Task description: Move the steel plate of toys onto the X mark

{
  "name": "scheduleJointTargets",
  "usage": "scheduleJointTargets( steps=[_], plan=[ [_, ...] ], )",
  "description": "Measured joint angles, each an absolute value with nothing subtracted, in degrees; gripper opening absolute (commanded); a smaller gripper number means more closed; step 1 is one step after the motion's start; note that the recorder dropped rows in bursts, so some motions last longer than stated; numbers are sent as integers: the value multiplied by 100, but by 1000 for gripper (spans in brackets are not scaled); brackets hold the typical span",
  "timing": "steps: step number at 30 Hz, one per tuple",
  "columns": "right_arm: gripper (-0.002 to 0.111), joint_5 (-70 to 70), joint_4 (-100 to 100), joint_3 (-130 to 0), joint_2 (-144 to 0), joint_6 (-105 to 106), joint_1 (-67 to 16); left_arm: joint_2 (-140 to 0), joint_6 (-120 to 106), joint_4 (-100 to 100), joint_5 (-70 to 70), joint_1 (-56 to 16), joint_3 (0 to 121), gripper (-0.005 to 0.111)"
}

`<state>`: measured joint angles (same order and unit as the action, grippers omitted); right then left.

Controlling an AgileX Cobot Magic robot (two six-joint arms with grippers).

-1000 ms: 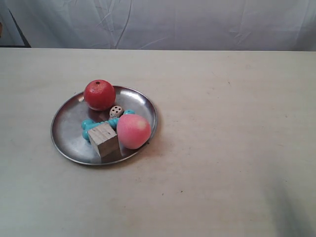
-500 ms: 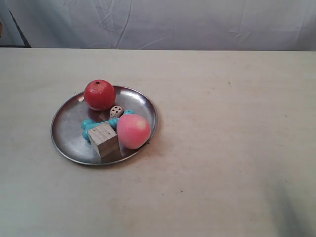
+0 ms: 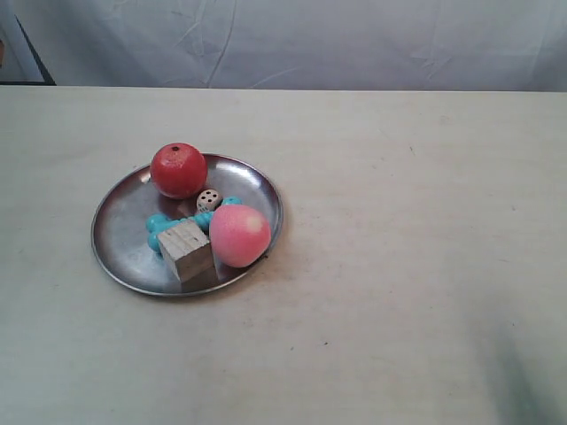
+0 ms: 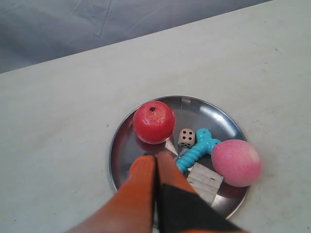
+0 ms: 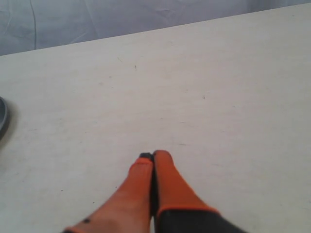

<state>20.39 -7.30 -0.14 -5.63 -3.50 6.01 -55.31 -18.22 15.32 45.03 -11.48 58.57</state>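
The steel plate (image 3: 120, 221) lies on the table at the exterior view's left. It holds the red ball (image 3: 178, 170), the die (image 3: 209, 199), the teal bone (image 3: 158, 227), the wooden cube (image 3: 186, 251) and the pink egg (image 3: 239, 235). Neither arm shows in the exterior view. My left gripper (image 4: 155, 155) is shut and holds nothing. It hovers over the plate (image 4: 121, 145) near the red ball (image 4: 153, 122), and its fingers hide the plate's near rim. My right gripper (image 5: 153, 155) is shut above bare table. I cannot make out the X mark in any view.
A grey cloth backdrop (image 3: 292, 40) hangs behind the table's far edge. The pale tabletop (image 3: 416, 248) stretches to the right of the plate. A sliver of the plate's rim (image 5: 2, 116) shows at the edge of the right wrist view.
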Motion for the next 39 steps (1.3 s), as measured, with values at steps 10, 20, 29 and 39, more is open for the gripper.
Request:
scheduleJointTargets(
  steps=[10,20,29,39],
  plan=[
    [-1,2039,-790,-14,-564,-350,601,-4878,-1822,1329,4005,-1148,5016,0],
    [-1,2039,-804,-14,-564,-350,601,-2856,-1501,1227,1963,-1081,2622,0],
    [-1,2039,-813,-14,-564,-350,601,-1171,-355,1214,1728,0,982,0],
    [-1,2052,-899,-14,-564,-350,601,-46,-131,1204,1750,491,265,0]
  ],
)
